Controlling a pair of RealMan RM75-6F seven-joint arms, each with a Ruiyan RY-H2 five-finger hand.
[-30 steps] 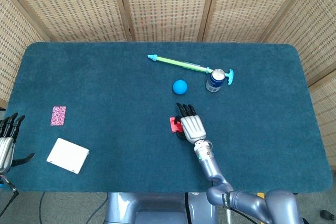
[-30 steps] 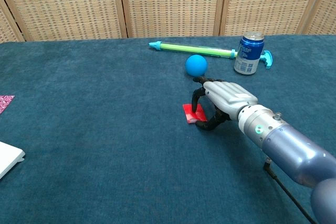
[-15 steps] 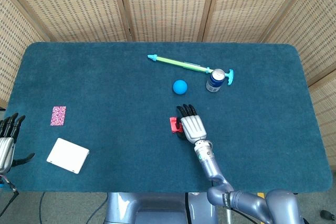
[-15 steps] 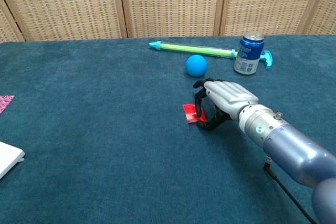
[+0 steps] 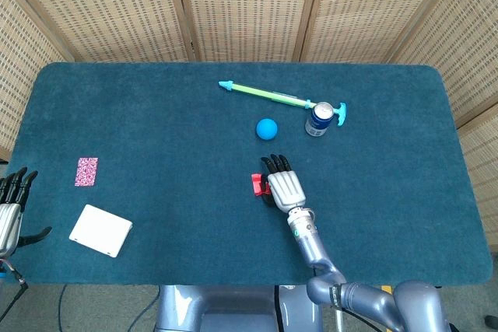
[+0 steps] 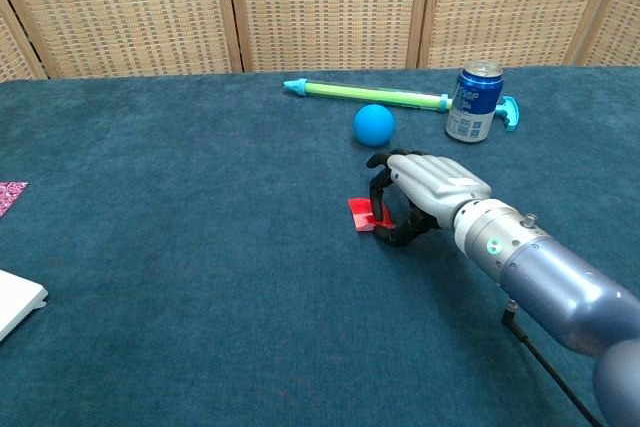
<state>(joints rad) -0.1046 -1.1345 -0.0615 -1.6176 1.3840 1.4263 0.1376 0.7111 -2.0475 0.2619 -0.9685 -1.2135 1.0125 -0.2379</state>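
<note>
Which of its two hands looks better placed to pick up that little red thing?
The right hand, probably: its fingers already curl over the red piece mid-table. The left hand hangs off the table's near-left edge, far from it.

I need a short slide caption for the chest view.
Right hand pinches a red card on the blue table.
</note>
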